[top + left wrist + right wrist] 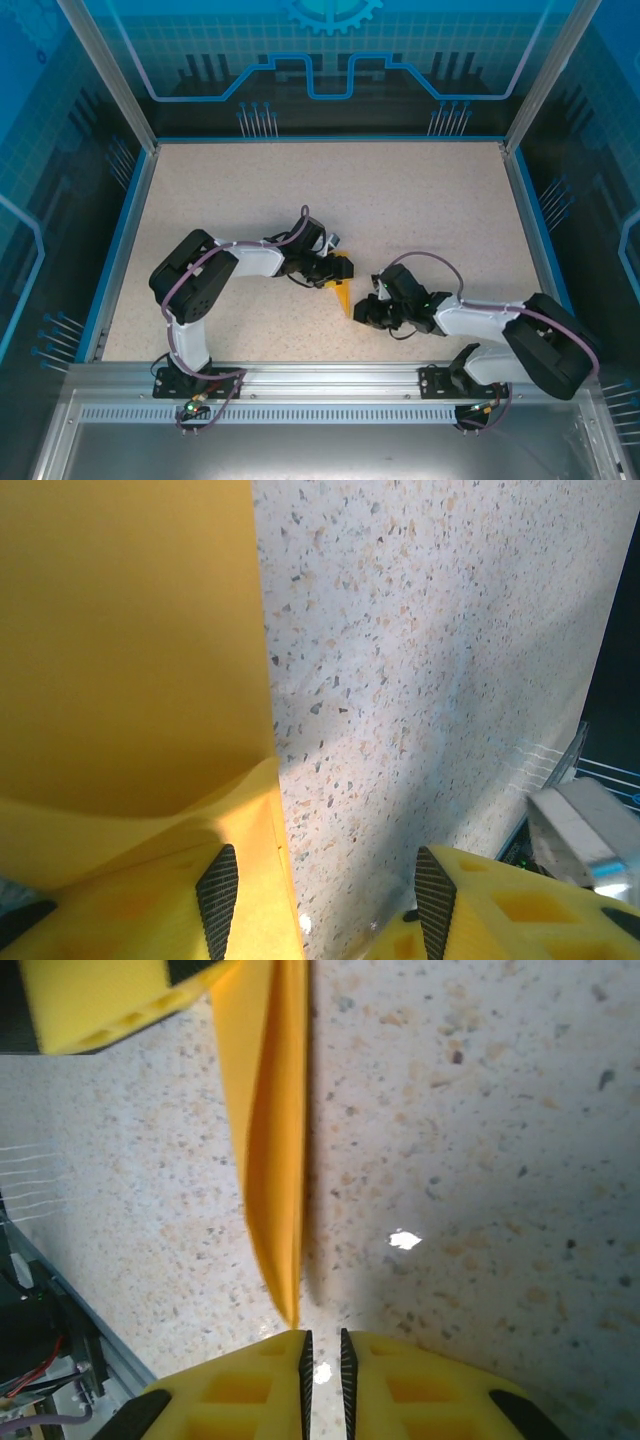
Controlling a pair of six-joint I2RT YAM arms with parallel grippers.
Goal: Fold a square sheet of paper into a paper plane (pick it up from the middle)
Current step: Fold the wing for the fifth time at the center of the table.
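The paper plane point(342, 292) is a slim orange-yellow dart lying on the speckled table between the two arms, its tip toward the near edge. My left gripper point(338, 268) sits at its wide end. In the left wrist view the paper point(130, 650) drapes against the outer side of the left finger, and the left gripper point(325, 875) is open with a strip of the paper beside the left pad and bare table in the rest of the gap. The right gripper point(362, 308) is at the pointed end. In the right wrist view the folded paper point(270, 1130) ends just at the right gripper point(323, 1338), whose pads stand a thin slit apart with nothing between them.
The table point(400, 190) has a blue rim and glass walls on three sides, with free room at the back. An aluminium rail point(330, 378) holding both arm bases runs along the near edge. The left arm's yellow finger point(110, 1000) shows at the top left of the right wrist view.
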